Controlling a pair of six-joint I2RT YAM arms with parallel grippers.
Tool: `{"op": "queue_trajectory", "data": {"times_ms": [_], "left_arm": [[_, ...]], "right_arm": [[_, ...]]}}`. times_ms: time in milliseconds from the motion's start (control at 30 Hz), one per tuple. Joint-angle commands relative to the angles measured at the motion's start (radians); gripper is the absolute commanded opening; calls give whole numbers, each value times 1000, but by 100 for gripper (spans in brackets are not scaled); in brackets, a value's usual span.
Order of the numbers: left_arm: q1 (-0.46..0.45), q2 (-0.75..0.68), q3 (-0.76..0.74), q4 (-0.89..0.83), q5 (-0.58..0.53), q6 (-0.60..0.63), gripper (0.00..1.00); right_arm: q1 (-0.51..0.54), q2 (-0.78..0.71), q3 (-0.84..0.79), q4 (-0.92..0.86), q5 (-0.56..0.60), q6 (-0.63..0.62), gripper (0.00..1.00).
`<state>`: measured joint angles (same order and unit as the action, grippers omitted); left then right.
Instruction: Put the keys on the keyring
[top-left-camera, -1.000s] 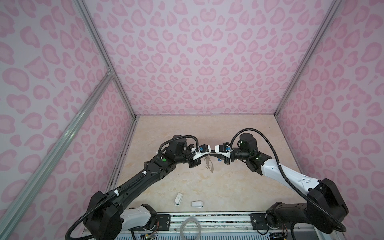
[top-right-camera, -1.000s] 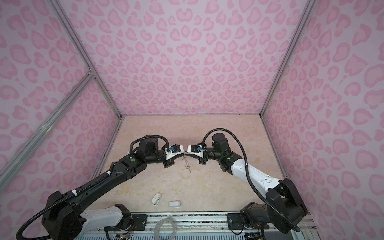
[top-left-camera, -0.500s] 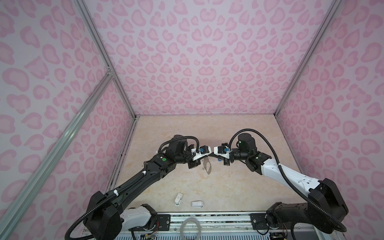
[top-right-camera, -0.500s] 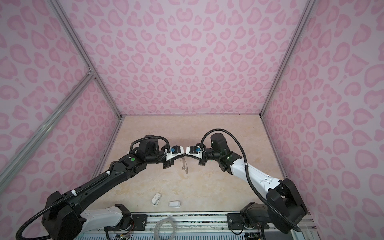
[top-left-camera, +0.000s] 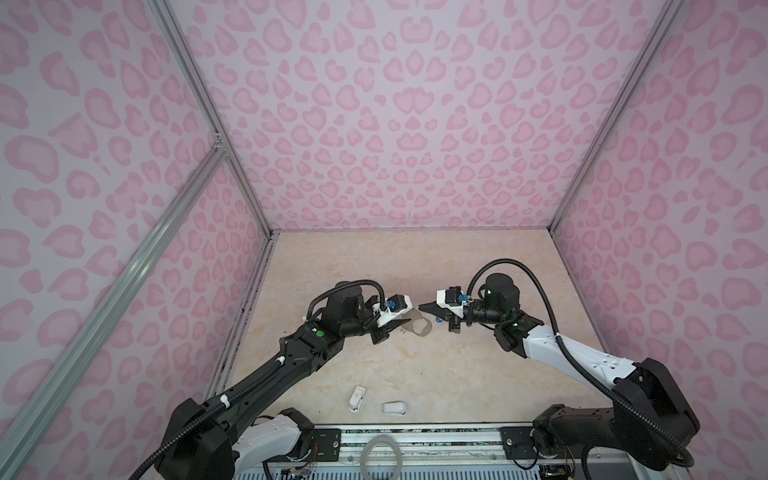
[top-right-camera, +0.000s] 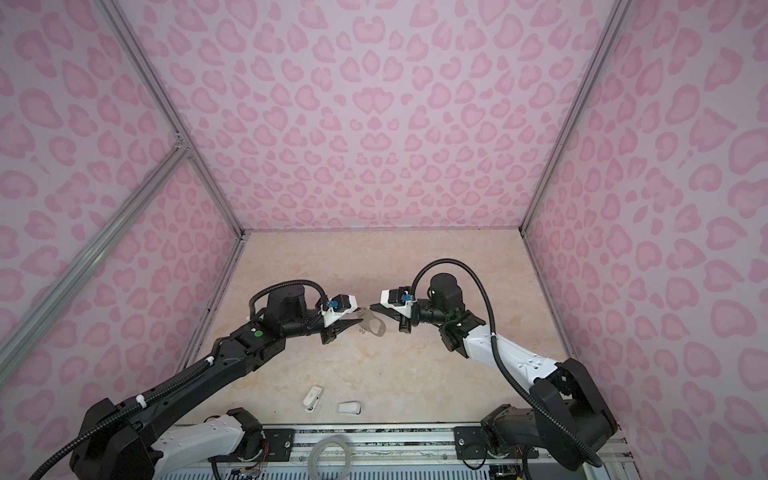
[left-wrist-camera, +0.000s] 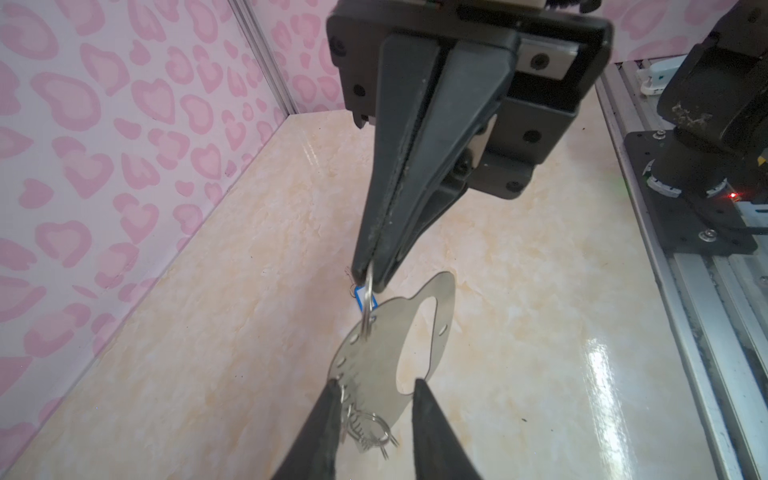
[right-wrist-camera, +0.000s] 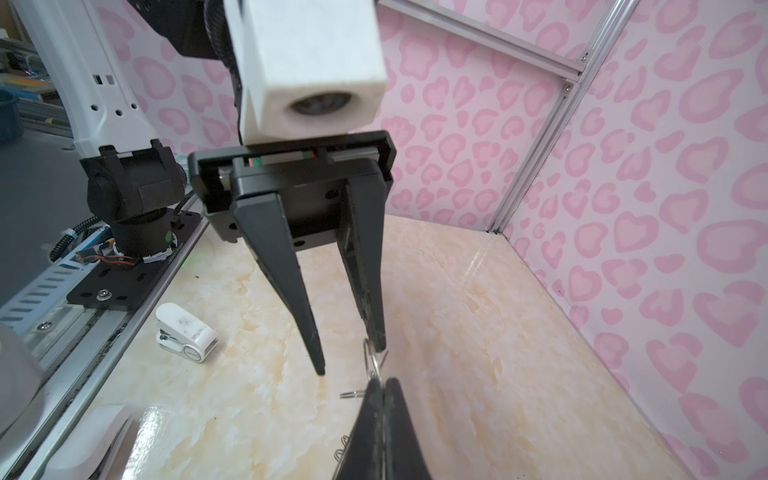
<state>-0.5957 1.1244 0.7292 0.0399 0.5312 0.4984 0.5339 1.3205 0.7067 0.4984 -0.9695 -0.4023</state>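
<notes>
Your left end effector (left-wrist-camera: 376, 384) has opened astride the keyring (left-wrist-camera: 374, 359); your right end effector (left-wrist-camera: 369, 277), facing it, clamps its split ring (left-wrist-camera: 367, 311).

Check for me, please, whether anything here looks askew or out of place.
The keyring appears to hang tilted, held only by one wire split ring pinched in the shut right gripper, while the open left gripper straddles its other end. A blue key tag shows just behind that ring.
</notes>
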Motion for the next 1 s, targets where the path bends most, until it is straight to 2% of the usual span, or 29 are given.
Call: {"op": "queue_trajectory", "data": {"times_ms": [0,200,467,967], "left_arm": [[4,-21,-33,144,28,-72,29],[2,-21,-39,211,59,-116,26],[-4,-17,-24,203,113,-126,19],[-10,-25,-10,204,97,-119,14]], "right_arm": [[-1,7,-13,156,-46,105,0],[-3,20,-22,224,-72,166,0],[5,18,-21,226,-69,173,0],[17,35,-19,237,-71,176,0]]}}
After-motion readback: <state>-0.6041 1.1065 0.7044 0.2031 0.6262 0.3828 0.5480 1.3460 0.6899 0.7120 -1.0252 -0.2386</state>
